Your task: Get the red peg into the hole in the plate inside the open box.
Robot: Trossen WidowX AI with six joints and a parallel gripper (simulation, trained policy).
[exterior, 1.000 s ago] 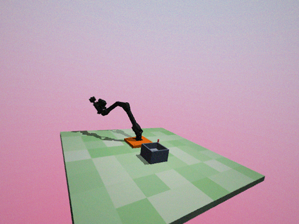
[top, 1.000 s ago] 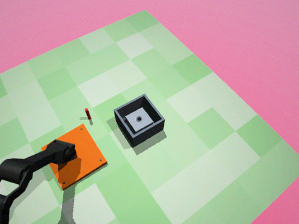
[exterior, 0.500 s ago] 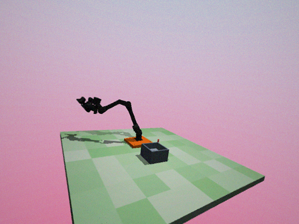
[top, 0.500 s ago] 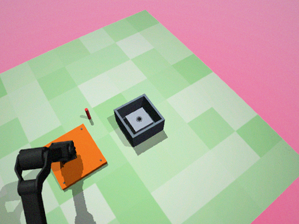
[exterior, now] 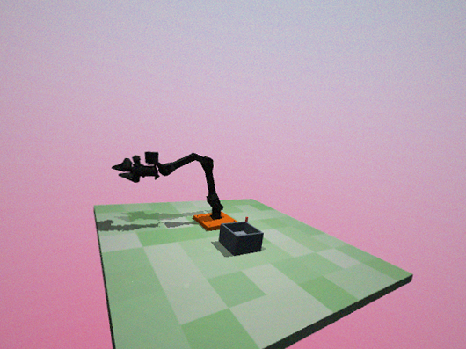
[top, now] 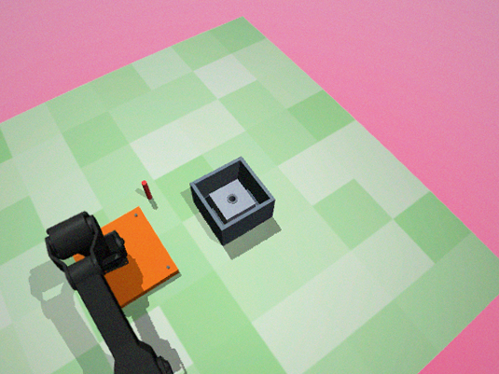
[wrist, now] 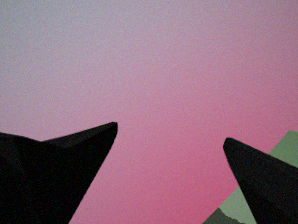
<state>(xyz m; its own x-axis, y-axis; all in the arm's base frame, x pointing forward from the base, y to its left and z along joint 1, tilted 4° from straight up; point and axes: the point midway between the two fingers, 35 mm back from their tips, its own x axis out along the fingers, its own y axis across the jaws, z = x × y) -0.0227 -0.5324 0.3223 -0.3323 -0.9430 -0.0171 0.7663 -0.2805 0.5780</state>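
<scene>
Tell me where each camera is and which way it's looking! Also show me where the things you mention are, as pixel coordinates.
Top: high up, looking down at the upright red peg (top: 148,191) (exterior: 246,219), the dark grey open square box (top: 248,224) (exterior: 240,242) and the black arm (top: 107,314) (exterior: 210,177).
Exterior: out past the box, facing the arm and its open gripper (exterior: 115,170) (wrist: 170,134).
Wrist: on the arm, looking out between two black fingers at pink background and a green corner.
Top and exterior share the peg, box and orange base plate (top: 153,254) (exterior: 209,226).
</scene>
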